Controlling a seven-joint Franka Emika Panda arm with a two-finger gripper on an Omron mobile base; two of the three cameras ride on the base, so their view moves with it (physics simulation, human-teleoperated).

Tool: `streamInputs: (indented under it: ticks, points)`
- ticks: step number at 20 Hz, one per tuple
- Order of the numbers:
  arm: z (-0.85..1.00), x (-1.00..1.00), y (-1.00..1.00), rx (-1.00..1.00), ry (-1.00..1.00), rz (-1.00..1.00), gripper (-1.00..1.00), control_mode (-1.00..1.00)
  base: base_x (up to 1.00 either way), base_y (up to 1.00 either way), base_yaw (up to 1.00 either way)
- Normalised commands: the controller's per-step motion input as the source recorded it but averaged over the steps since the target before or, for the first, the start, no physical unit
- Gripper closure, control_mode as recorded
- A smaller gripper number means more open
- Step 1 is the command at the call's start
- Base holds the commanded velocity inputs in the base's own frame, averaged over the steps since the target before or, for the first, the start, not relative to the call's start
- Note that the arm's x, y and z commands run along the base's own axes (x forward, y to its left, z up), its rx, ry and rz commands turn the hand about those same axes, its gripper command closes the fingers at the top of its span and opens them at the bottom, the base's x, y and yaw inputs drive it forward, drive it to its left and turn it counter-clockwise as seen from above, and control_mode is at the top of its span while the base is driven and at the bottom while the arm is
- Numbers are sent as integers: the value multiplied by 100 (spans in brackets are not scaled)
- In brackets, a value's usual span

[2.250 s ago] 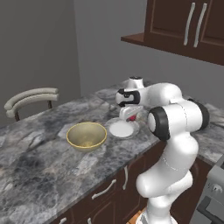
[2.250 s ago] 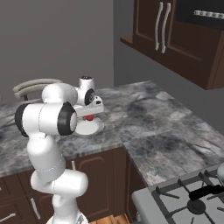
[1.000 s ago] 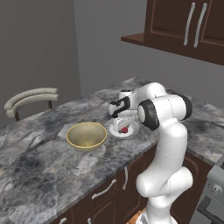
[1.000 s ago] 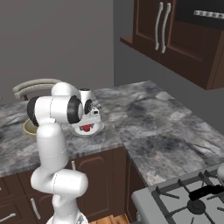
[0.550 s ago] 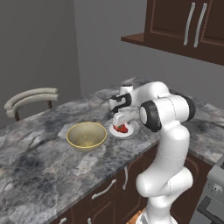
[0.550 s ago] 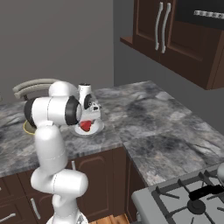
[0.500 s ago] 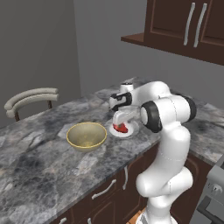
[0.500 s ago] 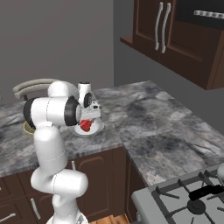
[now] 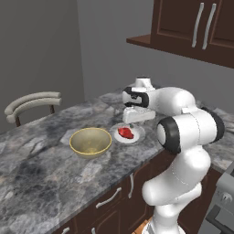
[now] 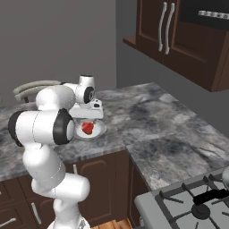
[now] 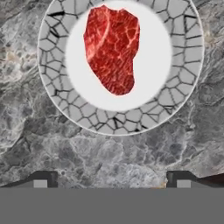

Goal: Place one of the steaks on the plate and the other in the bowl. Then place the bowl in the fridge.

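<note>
A red marbled steak (image 9: pixel 126 133) (image 10: pixel 87 128) (image 11: pixel 112 48) lies flat in the middle of the white plate (image 9: pixel 140 134) (image 10: pixel 102 129) (image 11: pixel 183 57) with its grey mosaic rim, on the marble counter. My gripper (image 9: pixel 134 123) (image 10: pixel 88 120) (image 11: pixel 111 179) hangs a little above the plate, open, with nothing between its fingers. The yellowish-tan bowl (image 9: pixel 90 142) stands empty just left of the plate. The fridge is out of view.
A curved chair back (image 9: pixel 32 103) (image 10: pixel 31 89) stands behind the counter on the left. Dark wall cabinets (image 9: pixel 196 27) hang above on the right. A gas stove (image 10: pixel 192 201) sits in the near right foreground. The counter's front edge (image 9: pixel 114 176) runs close below the bowl and plate.
The gripper has opened and let the steak go onto the plate, then risen slightly above it. The bowl has not moved.
</note>
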Motion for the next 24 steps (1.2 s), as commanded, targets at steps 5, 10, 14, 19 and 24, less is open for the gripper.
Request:
streamInputs:
  ticks: [5, 10, 14, 19, 24]
  points:
    - [18, -100, -27, -2, -2, -26, -100, -100, 0, 0, 0]
    - [8, -100, -6, -6, -13, -17, -100, -100, 0, 0, 0]
    - [1, -92, -9, -7, -22, -14, -100, -100, 0, 0, 0]
    - [1, -48, -29, -3, -13, -22, -100, -100, 0, 0, 0]
    - [0, -8, -15, 1, -6, -6, -100, -100, 0, 0, 0]
